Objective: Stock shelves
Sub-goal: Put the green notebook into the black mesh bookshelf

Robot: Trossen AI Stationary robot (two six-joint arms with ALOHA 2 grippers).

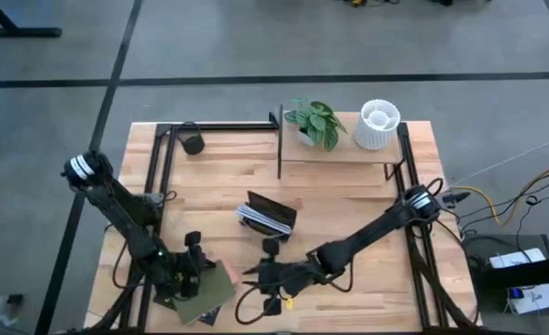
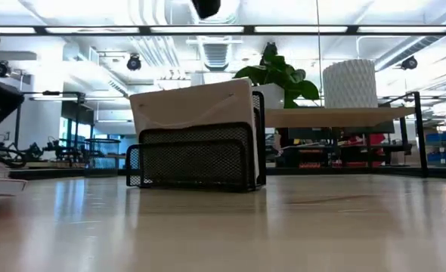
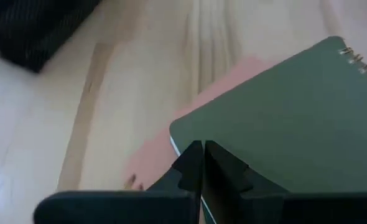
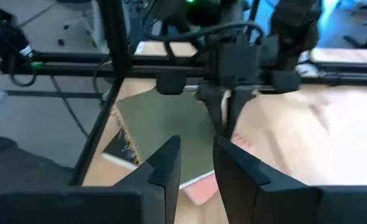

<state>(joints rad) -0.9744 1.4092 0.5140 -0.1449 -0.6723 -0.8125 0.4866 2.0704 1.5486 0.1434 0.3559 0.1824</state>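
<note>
The shelves (image 1: 335, 154), a black frame with a pale board, stand at the table's far side and carry a plant (image 1: 316, 121) and a white ribbed pot (image 1: 378, 126). At the near left a green spiral notebook (image 3: 283, 124) lies on a pink sheet (image 3: 149, 158) and a dark book (image 4: 118, 149). My left gripper (image 3: 202, 149) is shut, pointing down at the green notebook's edge. My right gripper (image 4: 197, 163) hovers open just right of that stack, level, facing the left gripper, with nothing between its fingers. My left gripper comes from above, its shut fingertips (image 4: 224, 121) at the green notebook's edge (image 3: 176, 138) close to a corner. Whether they pinch the cover or only rest on it I cannot tell. The notebook lies flat on the stack.
A black mesh book rack (image 1: 267, 216) holding white papers stands mid-table, between the stack and the shelves. A black cup (image 1: 193, 142) sits at the far left. Black frame rails (image 1: 159, 177) run along the table's left and right sides.
</note>
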